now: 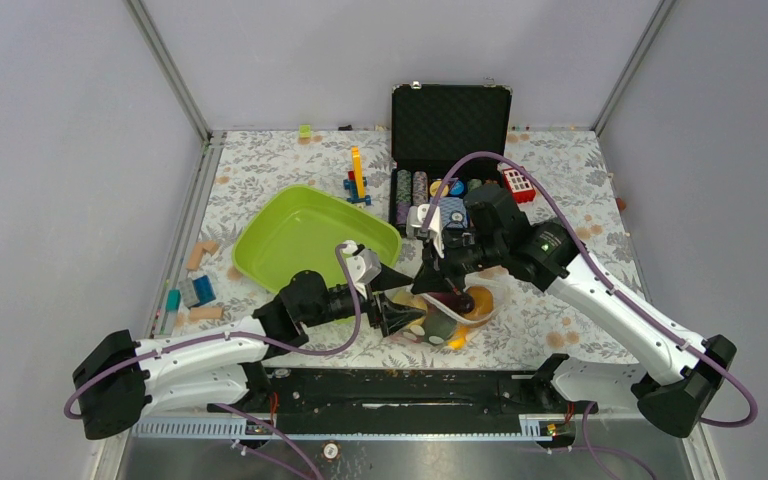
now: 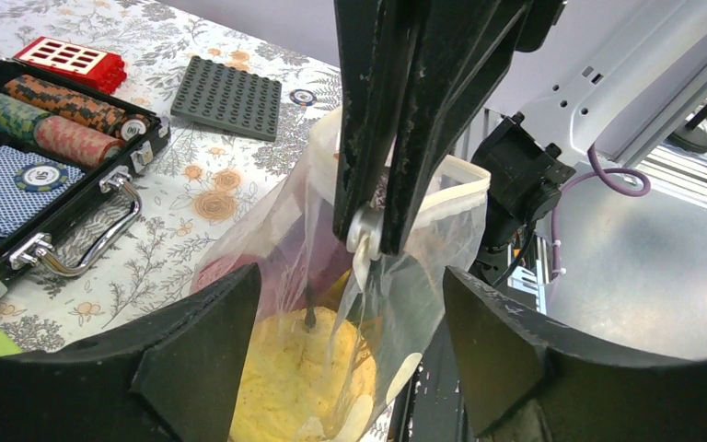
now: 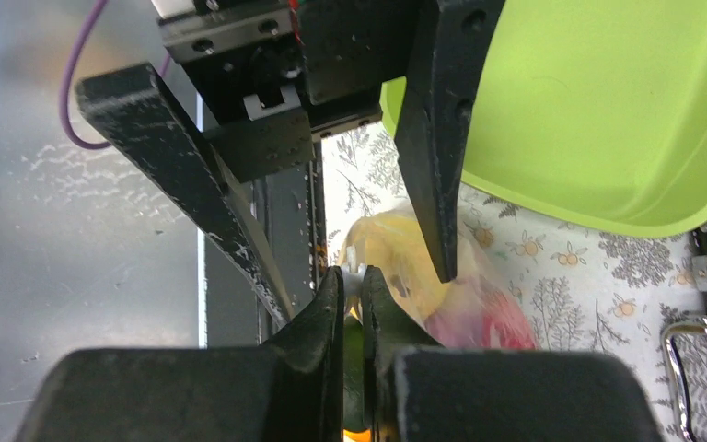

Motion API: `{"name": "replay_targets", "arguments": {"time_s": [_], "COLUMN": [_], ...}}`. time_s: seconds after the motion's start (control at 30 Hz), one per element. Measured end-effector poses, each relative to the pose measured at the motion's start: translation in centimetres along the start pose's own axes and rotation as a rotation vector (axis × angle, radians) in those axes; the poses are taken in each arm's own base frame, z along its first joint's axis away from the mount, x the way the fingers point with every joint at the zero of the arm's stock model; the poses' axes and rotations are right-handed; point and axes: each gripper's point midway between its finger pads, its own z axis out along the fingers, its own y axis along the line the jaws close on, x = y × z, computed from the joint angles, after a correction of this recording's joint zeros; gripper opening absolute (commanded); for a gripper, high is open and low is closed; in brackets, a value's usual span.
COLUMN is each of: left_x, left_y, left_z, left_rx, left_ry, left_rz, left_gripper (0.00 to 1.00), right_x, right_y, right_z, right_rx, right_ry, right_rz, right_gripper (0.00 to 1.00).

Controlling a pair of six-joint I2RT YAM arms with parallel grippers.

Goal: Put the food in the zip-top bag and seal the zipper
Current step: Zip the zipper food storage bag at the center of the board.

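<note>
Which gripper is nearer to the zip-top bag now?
Right. The right gripper is shut on the top edge of the zip-top bag, so it touches it. The left gripper stands open, one finger on each side of the bag, not closed on it.

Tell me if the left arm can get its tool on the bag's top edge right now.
Likely yes: the left tool stands open astride the zip-top bag, with nothing between. The right tool, shut on the bag's edge, crowds that spot though.

Lime-green tray point(image 1: 300, 235), open black case point(image 1: 450, 118), poker chips point(image 1: 411, 187), red brick point(image 1: 519, 185)
</note>
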Motion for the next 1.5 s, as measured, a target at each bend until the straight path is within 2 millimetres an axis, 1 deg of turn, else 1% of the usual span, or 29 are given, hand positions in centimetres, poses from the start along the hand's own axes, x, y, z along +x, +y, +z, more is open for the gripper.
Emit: {"name": "replay_targets", "arguments": {"time_s": [0.03,0.07,0.13,0.27,0.33,0.5,0.53,0.57,0.6,0.63,0.67,0.77,1.3,1.5], "left_x": [0.0,0.0,0.0,0.0,0.0,-0.5,-0.6,-0.8,-0.9,-1.0,-1.0,-0.9,-0.7,-1.3], "left_y": [0.0,0.1,0.1,0.2,0.2,0.2,0.2,0.2,0.1,0.1,0.1,-0.1,0.3,1.0], "left_z": [0.0,0.0,0.0,0.0,0.0,0.2,0.2,0.2,0.2,0.3,0.3,0.4,0.5,-0.6], "left_rx": [-0.001,-0.002,-0.002,-0.006,-0.007,-0.005,-0.005,-0.003,-0.002,-0.001,0.0,0.014,-0.004,-0.068], "left_ry": [0.0,0.0,0.0,-0.001,-0.002,-0.008,-0.011,-0.017,-0.021,-0.026,-0.027,-0.024,-0.014,-0.111], "left_rz": [0.001,0.001,0.004,0.012,0.016,0.029,0.031,0.034,0.036,0.039,0.038,0.048,0.045,0.038], "left_gripper": [0.74,0.7,0.56,0.43,0.41,0.42,0.39,0.33,0.22,0.06,0.0,0.0,0.0,0.0], "right_x": [-0.2,-0.3,-0.6,-0.6,-0.5,-0.4,-0.4,-0.4,-0.3,-0.3,-0.3,-0.3,0.3,0.0], "right_y": [0.1,0.2,0.5,0.6,0.6,0.6,0.6,0.6,0.6,0.5,0.4,0.2,-0.7,-0.9], "right_z": [0.1,0.1,0.1,0.1,0.1,0.1,0.2,0.2,0.2,0.3,0.3,0.2,0.1,0.3], "right_rx": [-0.008,-0.014,-0.03,-0.038,-0.039,-0.041,-0.041,-0.042,-0.042,-0.042,-0.04,-0.032,0.029,0.044], "right_ry": [-0.007,-0.014,-0.025,-0.026,-0.024,-0.019,-0.018,-0.017,-0.016,-0.014,-0.014,-0.012,0.023,0.016], "right_rz": [0.004,0.006,0.007,0.007,0.008,0.006,0.005,0.005,0.006,0.006,0.003,-0.001,-0.007,-0.023], "right_gripper": [0.0,0.0,0.0,0.0,0.0,0.0,0.0,0.0,0.0,0.0,0.0,0.0,0.0,0.0]}}
